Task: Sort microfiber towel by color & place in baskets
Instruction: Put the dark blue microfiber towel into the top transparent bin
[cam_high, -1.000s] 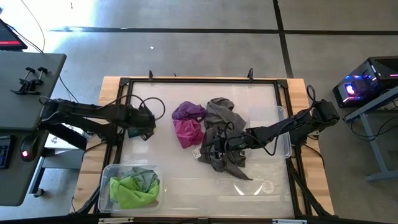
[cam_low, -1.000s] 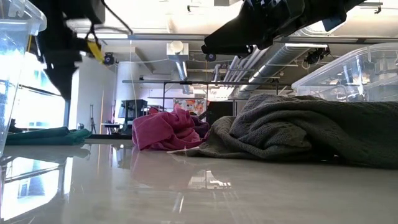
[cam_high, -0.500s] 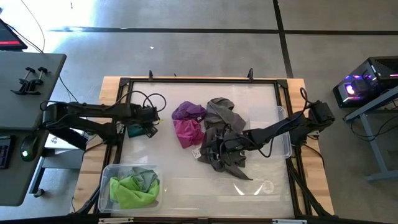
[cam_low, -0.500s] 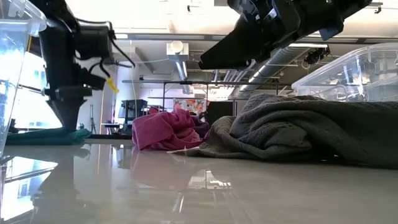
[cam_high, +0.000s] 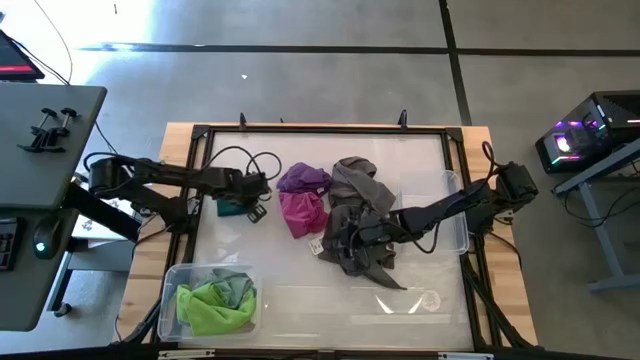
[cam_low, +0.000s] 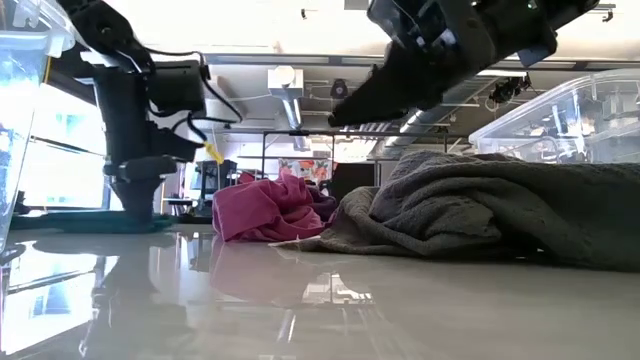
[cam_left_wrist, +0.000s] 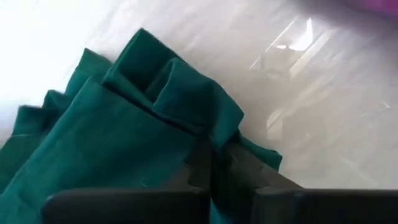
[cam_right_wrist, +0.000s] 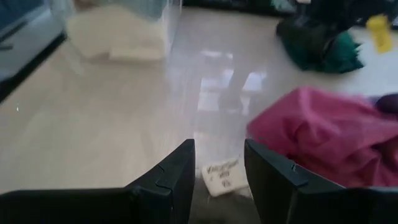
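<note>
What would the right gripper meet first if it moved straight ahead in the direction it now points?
Probably the small white label just past the right gripper, then bare table; depth is unclear.

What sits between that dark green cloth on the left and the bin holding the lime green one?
Nothing visible: only bare tabletop separates the dark green cloth, pinched by the left tool, from the bin.

Bare tabletop (cam_high: 300, 285) beside grey towel (cam_high: 362, 225)
</note>
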